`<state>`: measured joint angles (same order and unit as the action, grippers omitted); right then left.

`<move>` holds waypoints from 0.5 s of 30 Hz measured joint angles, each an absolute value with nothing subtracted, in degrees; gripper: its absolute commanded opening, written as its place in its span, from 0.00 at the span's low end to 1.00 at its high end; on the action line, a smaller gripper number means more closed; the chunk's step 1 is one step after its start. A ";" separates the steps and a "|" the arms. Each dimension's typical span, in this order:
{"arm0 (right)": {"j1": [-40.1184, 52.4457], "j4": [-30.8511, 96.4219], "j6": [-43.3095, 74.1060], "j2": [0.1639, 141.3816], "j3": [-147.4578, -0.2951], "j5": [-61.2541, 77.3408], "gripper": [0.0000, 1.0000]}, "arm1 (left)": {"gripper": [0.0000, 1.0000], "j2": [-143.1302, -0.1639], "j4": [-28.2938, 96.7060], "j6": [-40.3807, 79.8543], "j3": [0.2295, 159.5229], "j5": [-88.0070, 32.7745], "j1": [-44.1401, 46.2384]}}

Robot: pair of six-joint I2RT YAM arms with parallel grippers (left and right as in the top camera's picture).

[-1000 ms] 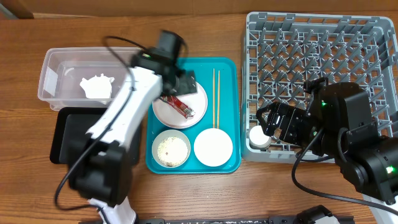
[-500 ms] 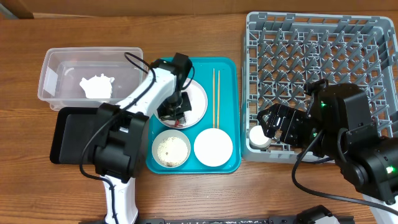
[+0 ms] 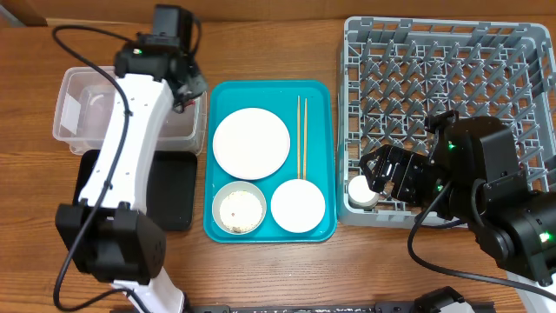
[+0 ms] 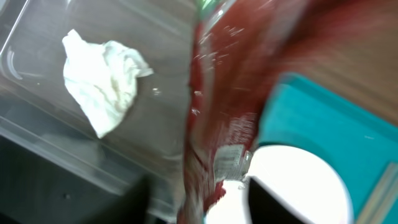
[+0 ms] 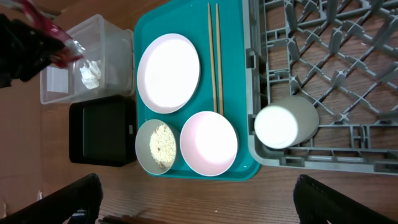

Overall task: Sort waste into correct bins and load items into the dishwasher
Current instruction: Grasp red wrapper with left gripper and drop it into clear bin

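My left gripper (image 3: 186, 87) hangs over the right end of the clear tub (image 3: 78, 96). The red sauce packet (image 4: 217, 124) shows blurred between its parted jaws, with a gap to each finger (image 4: 280, 205). Crumpled white paper (image 4: 102, 81) lies in the tub. The white plate (image 3: 251, 143), chopsticks (image 3: 301, 135), pink bowl (image 3: 298, 206) and grey bowl of rice (image 3: 239, 209) sit on the turquoise tray (image 3: 330, 113). My right gripper (image 3: 382, 174) stands wide open beside the white cup (image 3: 363, 191), which rests in the front left corner of the grey rack (image 3: 452, 52).
The black tray (image 3: 178, 200) lies in front of the tub, left of the turquoise tray. My left arm stretches across both bins. The right arm's body covers the rack's front right part. Bare wooden table runs along the front edge.
The left gripper shut on the sauce packet on the plate, then swung left and back over the clear tub, where its jaws have parted. The plate is now bare. The right arm has not moved.
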<state>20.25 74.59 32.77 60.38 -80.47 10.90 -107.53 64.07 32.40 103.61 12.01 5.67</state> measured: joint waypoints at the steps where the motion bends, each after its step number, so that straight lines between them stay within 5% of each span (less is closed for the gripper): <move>1: 20.25 74.59 32.77 60.38 -80.47 10.90 1.00 | 0.81 -108.53 64.07 31.53 103.59 11.99 5.04; 5: 20.25 74.59 32.77 60.38 -80.47 10.90 1.00 | 0.68 -111.94 66.81 28.99 103.00 10.83 4.54; 15: 20.25 75.05 32.82 60.38 -80.47 10.85 1.00 | 0.63 -105.30 80.53 27.05 102.74 6.20 17.56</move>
<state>20.25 75.05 32.82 60.38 -80.47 10.85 -105.30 80.53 27.05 102.74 6.20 17.56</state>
